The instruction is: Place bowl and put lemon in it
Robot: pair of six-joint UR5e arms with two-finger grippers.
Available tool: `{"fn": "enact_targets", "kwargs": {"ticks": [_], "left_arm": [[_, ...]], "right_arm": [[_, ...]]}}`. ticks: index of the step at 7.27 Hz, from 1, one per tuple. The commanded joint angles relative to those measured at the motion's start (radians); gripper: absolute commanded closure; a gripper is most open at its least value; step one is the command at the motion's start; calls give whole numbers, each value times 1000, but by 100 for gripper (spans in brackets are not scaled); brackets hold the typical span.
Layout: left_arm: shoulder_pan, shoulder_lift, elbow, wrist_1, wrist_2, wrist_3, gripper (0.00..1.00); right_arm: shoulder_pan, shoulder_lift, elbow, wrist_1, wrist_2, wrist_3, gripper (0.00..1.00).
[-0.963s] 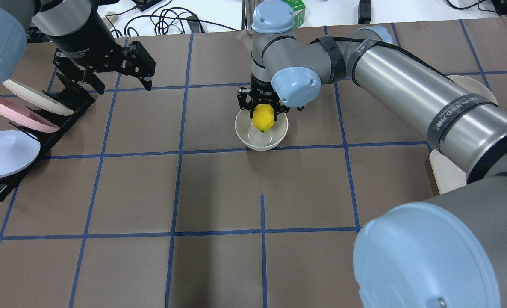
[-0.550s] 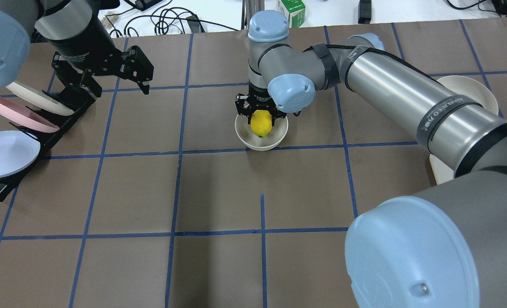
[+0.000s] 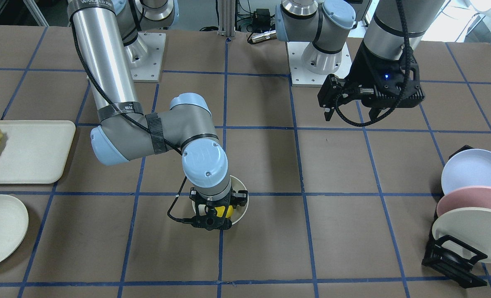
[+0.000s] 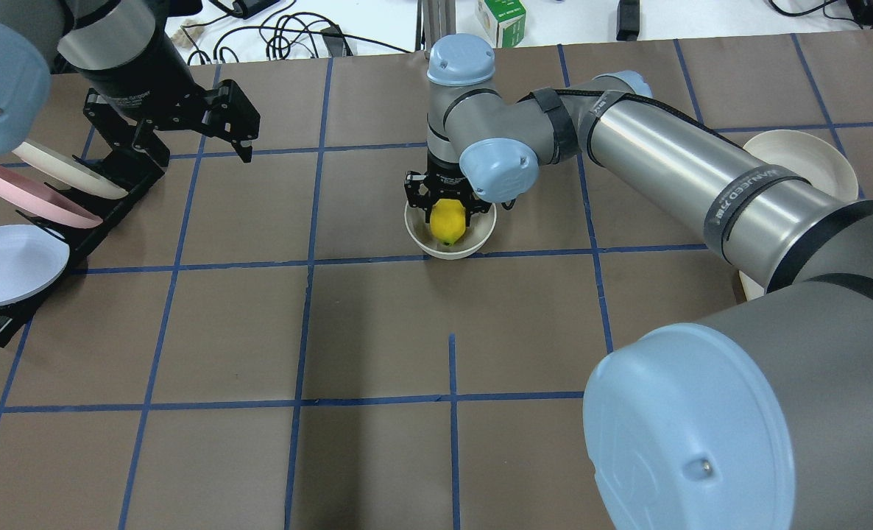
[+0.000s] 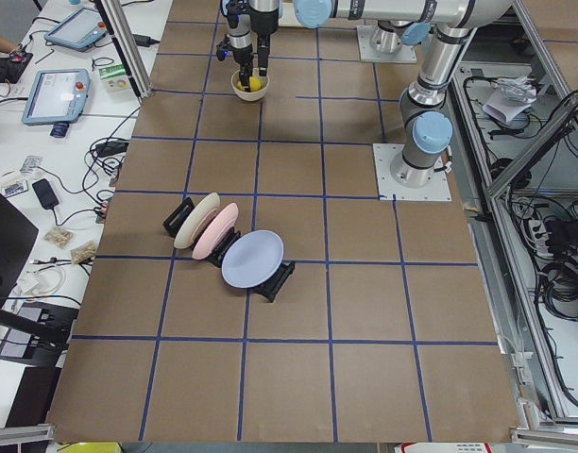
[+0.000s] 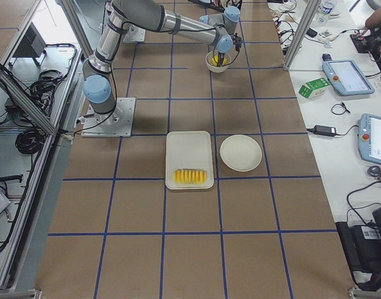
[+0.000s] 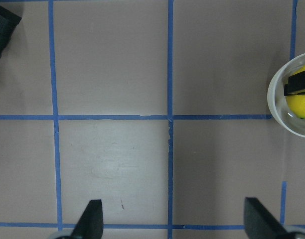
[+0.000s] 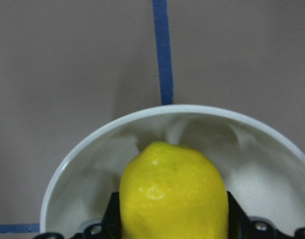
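Lemon (image 4: 447, 222) lowered into bowl (image 4: 473, 246), R hand (image 4: 447, 212) clamped on it; L hand (image 7: 173, 204) agape.

right gripper (image 4: 448, 215) clamped on lemon (image 8: 173, 194), pointing down | left gripper (image 7: 173, 219) spread, raised

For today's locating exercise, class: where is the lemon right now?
In the overhead view the lemon is near the table's middle, held by the right gripper inside the rim of the bowl.
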Motion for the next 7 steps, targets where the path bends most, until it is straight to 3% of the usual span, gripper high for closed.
{"fn": "enact_targets", "kwargs": {"ticks": [1,2,5,7], "left_arm": [[1,0,0,0,0,0,0],[1,0,-5,0,0,0,0],[1,0,-2,0,0,0,0],[1,0,1,0,0,2,0]], "right_arm": [[-2,3,-1,3,-2,1,17],[-2,2,-1,6,-8,2,0],[-7,-38,-2,6,-5,1,0],[-45,-153,-15,107,-19,-1,0]]}}
